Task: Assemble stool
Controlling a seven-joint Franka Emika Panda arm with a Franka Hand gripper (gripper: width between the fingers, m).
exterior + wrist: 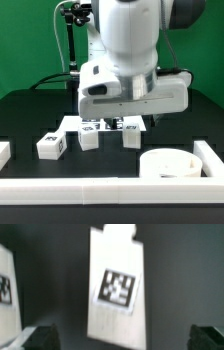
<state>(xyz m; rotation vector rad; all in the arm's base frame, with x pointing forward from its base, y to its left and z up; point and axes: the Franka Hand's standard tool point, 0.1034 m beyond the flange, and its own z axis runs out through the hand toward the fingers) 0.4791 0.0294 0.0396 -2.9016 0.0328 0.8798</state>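
The round white dish-like seat (170, 163) lies on the black table at the exterior view's right. Three white block legs lie in a row: one at the left (52, 146), one in the middle (88, 139), one under the arm (130, 137). My gripper (128, 122) hangs low just above that third leg. In the wrist view this leg (118, 286) shows as a long white block with a square tag, lying between my two dark fingertips (40, 338). The gripper (124, 340) is open wide and holds nothing. Another white part (8, 291) shows at the edge.
The marker board (72, 124) lies flat behind the legs. Long white border rails run along the front (100, 190) and the exterior view's right side (211, 155); a rail end (4, 152) shows at the left. A black camera stand (70, 50) rises behind.
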